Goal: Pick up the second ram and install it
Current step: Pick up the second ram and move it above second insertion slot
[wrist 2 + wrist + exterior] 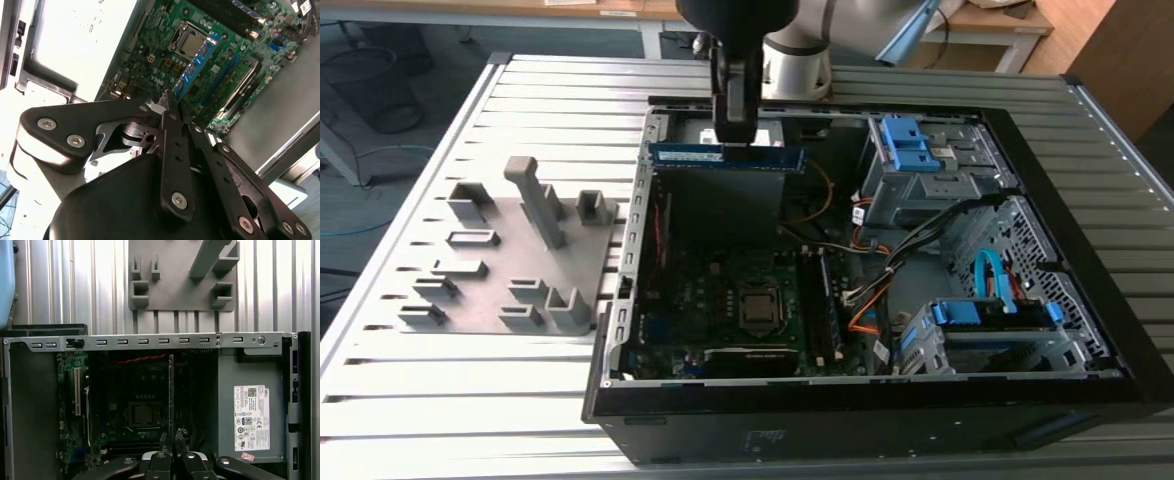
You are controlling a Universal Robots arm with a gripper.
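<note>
— Over the open case (630,280), what's your step?
— Carrying: my gripper (734,140) clamps the second ram (724,156) above the motherboard (720,290). Seating, I judge, needs its edge lined up with a free slot (225,75).

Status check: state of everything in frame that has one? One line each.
second ram: gripped on edge, level, held above the motherboard, not seated.
end effector: shut on the second ram, pointing down.
computer case: on its side, open, side panel off.
processor socket: uncovered, metal top showing.
grey holder tray: flat on the table, beside the case at the exterior view's left.
</note>
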